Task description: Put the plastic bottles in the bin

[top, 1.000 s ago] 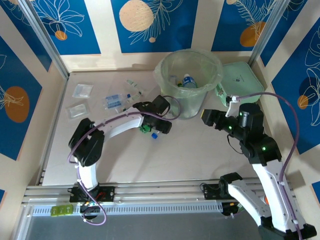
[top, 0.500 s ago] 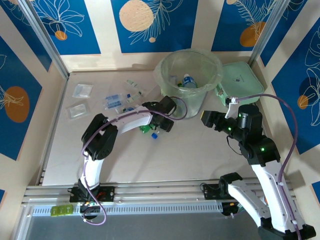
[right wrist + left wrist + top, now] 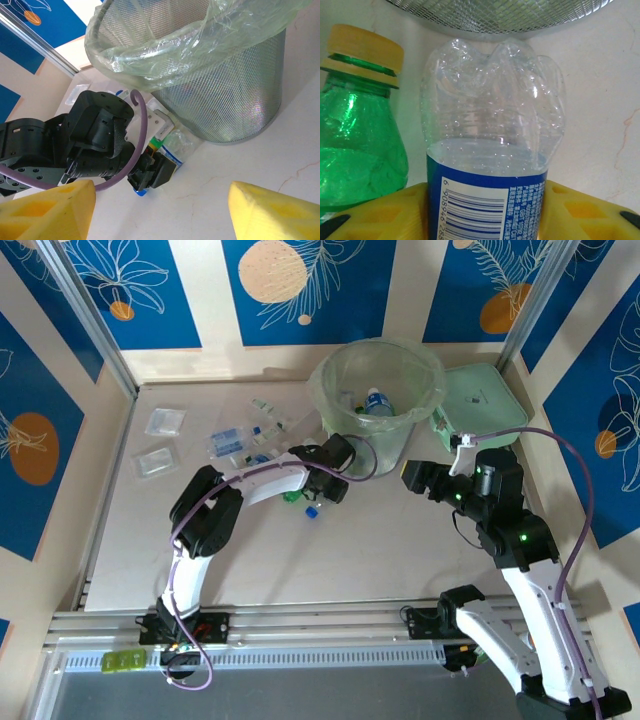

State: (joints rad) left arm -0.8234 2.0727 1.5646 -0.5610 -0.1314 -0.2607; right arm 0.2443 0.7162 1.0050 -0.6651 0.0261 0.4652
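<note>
A clear bottle with a blue label lies on the table at the foot of the bin. My left gripper is shut on it, a yellow pad pressed against each side of the label. Beside it on the left lies a green bottle with a yellowish cap. From above, the left gripper sits just left of the bin, with the held bottle's blue cap sticking out. My right gripper hovers to the right of the bin, open and holding nothing. More bottles lie at the back left.
At least two bottles lie inside the bin. A flat pale-green lid rests to the right of the bin. Clear plastic packets lie at the far left. Blue-patterned walls close in the table on three sides.
My left gripper has shifted toward the bin's foot and its jaws have closed onto the clear bottle. The right arm has stayed where it was.
</note>
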